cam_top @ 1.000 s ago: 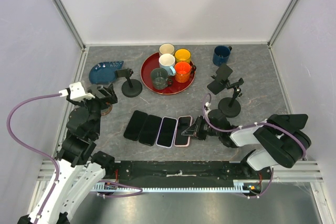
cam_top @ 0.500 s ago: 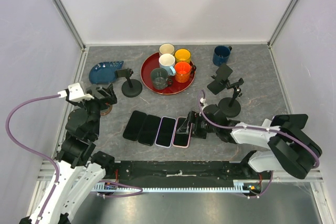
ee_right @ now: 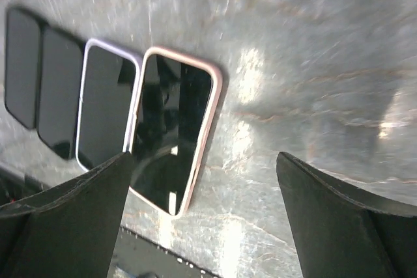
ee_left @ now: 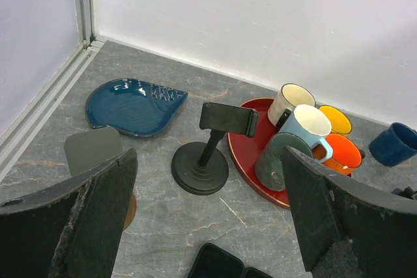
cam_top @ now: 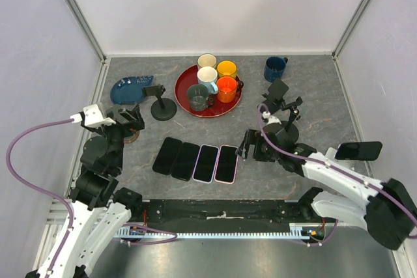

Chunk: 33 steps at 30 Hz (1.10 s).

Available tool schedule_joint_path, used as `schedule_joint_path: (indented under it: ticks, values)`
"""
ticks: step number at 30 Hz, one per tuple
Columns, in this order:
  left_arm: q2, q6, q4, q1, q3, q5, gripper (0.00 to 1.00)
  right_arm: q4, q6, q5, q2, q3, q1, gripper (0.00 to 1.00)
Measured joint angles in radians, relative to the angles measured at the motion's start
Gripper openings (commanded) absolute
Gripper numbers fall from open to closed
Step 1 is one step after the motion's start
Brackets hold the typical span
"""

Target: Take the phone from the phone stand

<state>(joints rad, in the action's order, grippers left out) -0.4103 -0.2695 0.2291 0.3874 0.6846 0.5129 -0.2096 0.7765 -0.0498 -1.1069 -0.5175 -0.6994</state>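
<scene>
At the right of the top view a dark phone (cam_top: pixel 276 90) rests on a white stand, and to its left is a black phone stand with no phone in it. My right gripper (cam_top: pixel 250 146) hangs open just below and left of that stand, empty. In the right wrist view the right gripper (ee_right: pixel 203 154) hovers over bare table beside a pink-edged phone (ee_right: pixel 172 138) lying flat. My left gripper (cam_top: pixel 128 119) is open and empty at the left. From the left wrist view the left gripper (ee_left: pixel 208 151) faces another stand (ee_left: pixel 199 168) with an empty clamp.
Several phones lie in a row (cam_top: pixel 186 161) on the table's near middle. A red tray (cam_top: pixel 218 110) with several mugs stands at the back, with a blue mug (cam_top: pixel 275 68) to its right and a blue plate (cam_top: pixel 130 88) to its left.
My right gripper opened and let go of the pink-edged phone, which now lies flat in the row. It then lifted away up and to the right. The left arm stayed put.
</scene>
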Motion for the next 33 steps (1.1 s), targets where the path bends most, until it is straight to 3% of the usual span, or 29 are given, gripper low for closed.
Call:
schedule_joint_path:
  ticks: [7, 15, 19, 26, 33]
  values:
    - [0.036, 0.000, 0.002, 0.000, -0.005, 0.000, 0.97, -0.208, -0.050, 0.325, 0.224, -0.130, 0.024, 0.98]
    - [0.095, -0.018, 0.027, -0.006, -0.005, -0.026, 0.97, -0.494, -0.235, 0.616, 0.087, -0.494, 0.137, 0.98]
    - [0.130, -0.022, 0.044, -0.006, -0.014, -0.037, 0.97, -0.594, -0.309, 0.667, 0.047, -0.578, 0.268, 0.98]
    - [0.200, -0.022, 0.062, 0.003, -0.031, -0.049, 0.97, -0.681, -0.397, 0.696, 0.015, -0.742, 0.612, 0.98]
    - [0.244, -0.022, 0.061, 0.127, -0.045, -0.035, 0.97, -0.701, -0.385, 0.643, -0.071, -0.841, 0.860, 0.98]
